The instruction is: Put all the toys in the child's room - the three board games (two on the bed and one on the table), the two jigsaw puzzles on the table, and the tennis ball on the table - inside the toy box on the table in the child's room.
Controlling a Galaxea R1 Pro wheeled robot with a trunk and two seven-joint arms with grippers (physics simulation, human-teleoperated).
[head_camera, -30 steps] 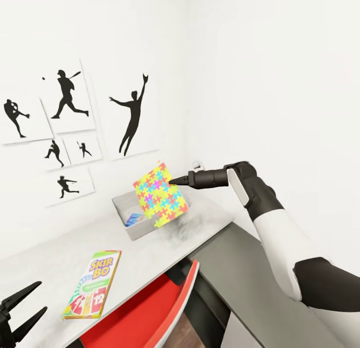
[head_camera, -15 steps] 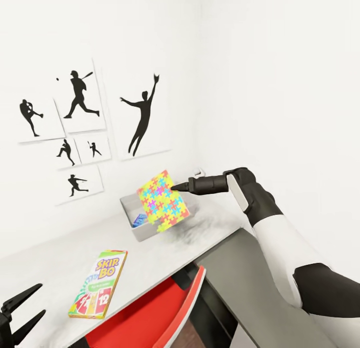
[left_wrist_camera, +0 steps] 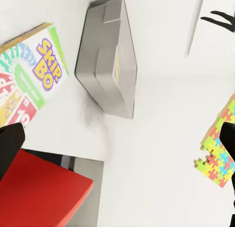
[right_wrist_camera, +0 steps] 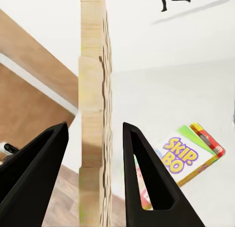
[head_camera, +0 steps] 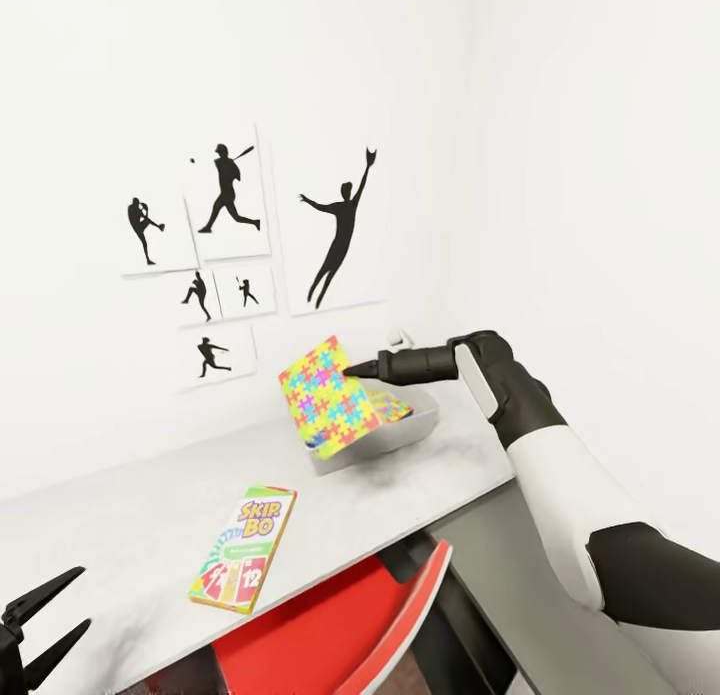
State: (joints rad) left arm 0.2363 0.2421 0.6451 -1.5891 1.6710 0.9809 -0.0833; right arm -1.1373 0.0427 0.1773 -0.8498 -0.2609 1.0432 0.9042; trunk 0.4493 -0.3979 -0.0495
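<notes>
My right gripper (head_camera: 352, 371) is shut on a colourful jigsaw puzzle (head_camera: 326, 391), holding it tilted on edge above the left end of the grey toy box (head_camera: 385, 442). In the right wrist view the puzzle (right_wrist_camera: 94, 114) stands edge-on between my fingers (right_wrist_camera: 142, 168). Something else with a colourful pattern (head_camera: 396, 407) lies inside the box. A Skip-Bo game (head_camera: 245, 547) lies flat on the white table (head_camera: 140, 535), nearer to me. My left gripper (head_camera: 82, 597) hangs open at the table's near left corner. The left wrist view looks at the toy box (left_wrist_camera: 105, 65) and the Skip-Bo game (left_wrist_camera: 29, 75).
A red chair (head_camera: 330, 625) is tucked under the table's front edge. Baseball silhouette pictures (head_camera: 230, 200) hang on the wall behind the table. The toy box sits in the corner, close to the right wall.
The camera has turned, so the whole picture has shifted right. The held puzzle now hangs over the box's left end instead of its middle. The left gripper is unchanged.
</notes>
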